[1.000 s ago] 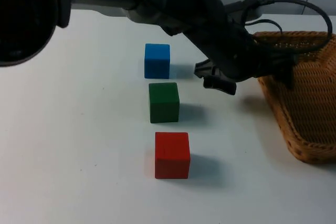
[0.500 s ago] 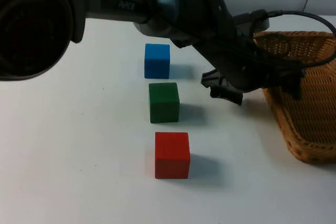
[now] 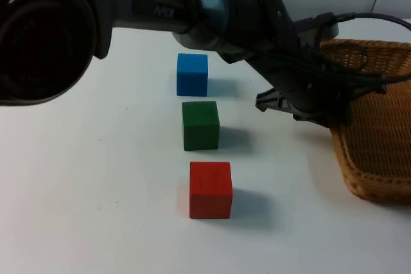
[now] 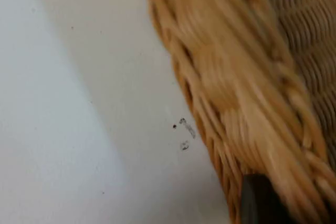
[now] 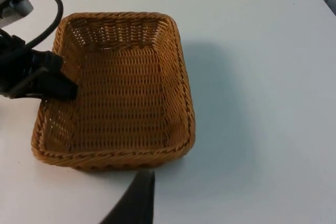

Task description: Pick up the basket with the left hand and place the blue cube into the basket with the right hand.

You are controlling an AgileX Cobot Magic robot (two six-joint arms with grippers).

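The left arm [image 3: 212, 11] is reaching further toward the right of the frame, so that the left gripper [image 3: 321, 110], which a second ago was hanging over the left rim of the wicker basket [image 3: 376, 126], is now sitting at the basket's left rim, with one black finger [image 5: 52, 85] showing inside the wall in the right wrist view. The arm's big near joint [image 3: 45, 30] is filling more of the upper left of the frame. The basket's near left corner is shifting slightly toward the left of the frame.
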